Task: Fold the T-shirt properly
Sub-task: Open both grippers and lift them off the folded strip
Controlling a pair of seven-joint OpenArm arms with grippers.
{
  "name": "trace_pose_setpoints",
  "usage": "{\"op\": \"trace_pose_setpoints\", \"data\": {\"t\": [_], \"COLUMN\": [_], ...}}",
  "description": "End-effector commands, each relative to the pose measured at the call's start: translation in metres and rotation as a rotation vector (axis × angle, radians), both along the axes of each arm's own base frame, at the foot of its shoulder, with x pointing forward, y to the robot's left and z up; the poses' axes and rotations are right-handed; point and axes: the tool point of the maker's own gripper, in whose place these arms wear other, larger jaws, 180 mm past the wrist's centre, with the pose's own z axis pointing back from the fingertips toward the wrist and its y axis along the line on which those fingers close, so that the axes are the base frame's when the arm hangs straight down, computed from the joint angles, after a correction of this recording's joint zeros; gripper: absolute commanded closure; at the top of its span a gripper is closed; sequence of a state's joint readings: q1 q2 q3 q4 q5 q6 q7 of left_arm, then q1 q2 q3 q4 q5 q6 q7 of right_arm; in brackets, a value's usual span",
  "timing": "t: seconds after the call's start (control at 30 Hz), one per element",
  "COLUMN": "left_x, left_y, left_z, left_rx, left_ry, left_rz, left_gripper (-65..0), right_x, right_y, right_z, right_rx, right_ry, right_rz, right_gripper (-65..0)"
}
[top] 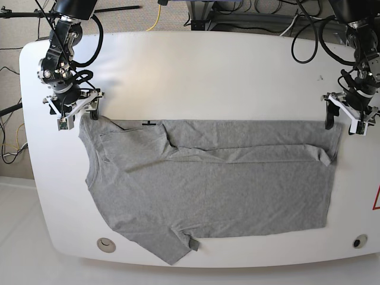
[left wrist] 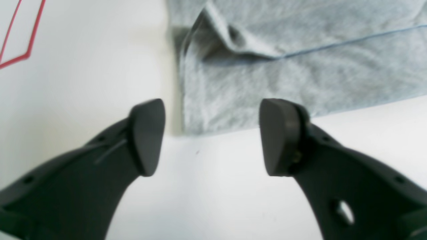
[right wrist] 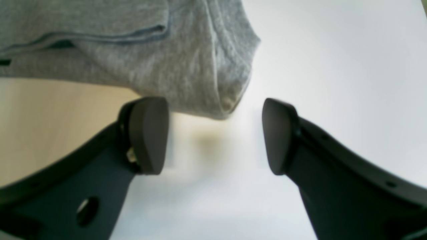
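Note:
The heather-grey T-shirt [top: 208,178] lies flat across the white table, neck end to the left of the base view. Its far long edge is folded over toward the front, and one sleeve sticks out at the front left. My left gripper [top: 344,123] stands open at the shirt's far right corner. In the left wrist view that corner [left wrist: 267,83] lies just beyond the left gripper [left wrist: 213,138], nothing between the pads. My right gripper [top: 77,114] is open at the far left corner. The cloth [right wrist: 133,60] ends just short of the right gripper [right wrist: 215,136].
The white table [top: 208,71] has rounded corners and a small round fitting near each front corner [top: 107,244]. A red outline [left wrist: 20,56] is marked on it beside the left gripper. Cables hang behind the far edge. A small black mark [top: 149,123] sits at the shirt's far edge.

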State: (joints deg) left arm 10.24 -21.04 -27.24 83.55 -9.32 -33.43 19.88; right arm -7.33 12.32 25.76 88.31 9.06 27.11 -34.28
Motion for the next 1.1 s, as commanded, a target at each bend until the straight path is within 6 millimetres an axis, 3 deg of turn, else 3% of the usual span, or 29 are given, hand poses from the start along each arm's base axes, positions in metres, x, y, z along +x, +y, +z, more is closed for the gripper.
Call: {"op": "trace_pose_setpoints", "data": {"t": [0.0,0.27,0.53,0.8,1.07], "left_x": [0.009,0.004,-0.003,-0.005,0.007], "left_y": [0.005,-0.001,0.005,0.013,0.018], "left_z": [0.015,0.007,-0.013,-0.019,-0.014], "left_rx": [0.014,-0.021,-0.071,-0.097,-0.095], "left_ry": [-0.047,-0.036,-0.012,-0.027,-0.032], "left_rz": [-0.003,0.007,0.053,0.081,0.087], "left_gripper": [-43.5,-47.8,-47.0,-44.1,-45.2], "right_x": [0.012,0.012,0.010,0.013,0.017], "right_y": [-0.001,0.004,0.007,0.006,0.000], "right_z": [0.010,-0.018,-0.032,-0.032,-0.021], "right_rx": [0.015,0.074,0.091,0.085,0.085], "right_ry": [-0.052,0.009,0.045,0.044,0.009], "right_rz": [0.003,-0.009,-0.011,-0.011,-0.034], "right_gripper": [-42.5,-40.3,-35.9,-37.2,-39.0]}}
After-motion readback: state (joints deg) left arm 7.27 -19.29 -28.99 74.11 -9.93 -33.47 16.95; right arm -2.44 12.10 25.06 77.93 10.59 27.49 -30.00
